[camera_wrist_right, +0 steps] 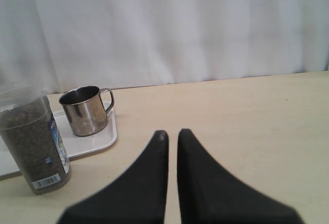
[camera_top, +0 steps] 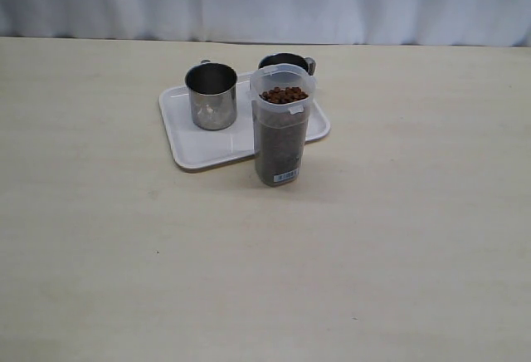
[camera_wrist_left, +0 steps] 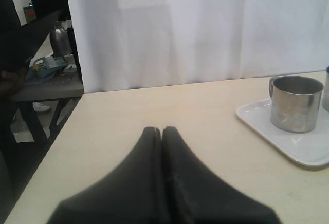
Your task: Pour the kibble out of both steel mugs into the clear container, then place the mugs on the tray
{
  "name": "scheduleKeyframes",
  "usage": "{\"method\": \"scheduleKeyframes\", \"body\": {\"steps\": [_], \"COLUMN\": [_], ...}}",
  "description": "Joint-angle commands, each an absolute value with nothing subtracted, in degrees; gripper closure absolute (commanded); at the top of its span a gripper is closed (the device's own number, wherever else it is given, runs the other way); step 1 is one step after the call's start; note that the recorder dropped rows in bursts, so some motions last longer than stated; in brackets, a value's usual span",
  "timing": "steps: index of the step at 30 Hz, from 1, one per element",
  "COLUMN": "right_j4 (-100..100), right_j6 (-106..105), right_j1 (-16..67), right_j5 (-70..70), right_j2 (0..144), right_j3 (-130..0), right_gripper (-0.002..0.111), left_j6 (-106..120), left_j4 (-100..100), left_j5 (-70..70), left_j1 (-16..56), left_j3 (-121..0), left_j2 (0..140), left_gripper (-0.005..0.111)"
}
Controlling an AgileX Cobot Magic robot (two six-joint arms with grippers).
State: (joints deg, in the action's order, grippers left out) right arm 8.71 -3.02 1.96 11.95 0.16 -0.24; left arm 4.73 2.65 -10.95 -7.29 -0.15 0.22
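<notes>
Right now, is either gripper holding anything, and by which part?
Nothing is held. The left gripper and right gripper are shut, empty; both steel mugs stand on the tray.

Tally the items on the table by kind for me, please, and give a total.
Steel mugs: 2
Clear container of kibble: 1
Tray: 1
Total: 4
</notes>
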Motion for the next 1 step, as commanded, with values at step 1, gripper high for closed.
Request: {"method": "scheduleKeyframes", "body": {"steps": [1], "right_j4": [8.79], "right_j6": [-2.97], "right_j1": [2.16], "right_j5": [11.95], "right_j2": [0.0], "right_j3": [0.0], "right_gripper": [0.103], "left_j6": [4.39], "left_j4": [2.78], "left_j5": [-9.97], "left_j1": [-7.39], "left_j3": [0.0], "left_j2": [0.0], "left_gripper": [0.107]}}
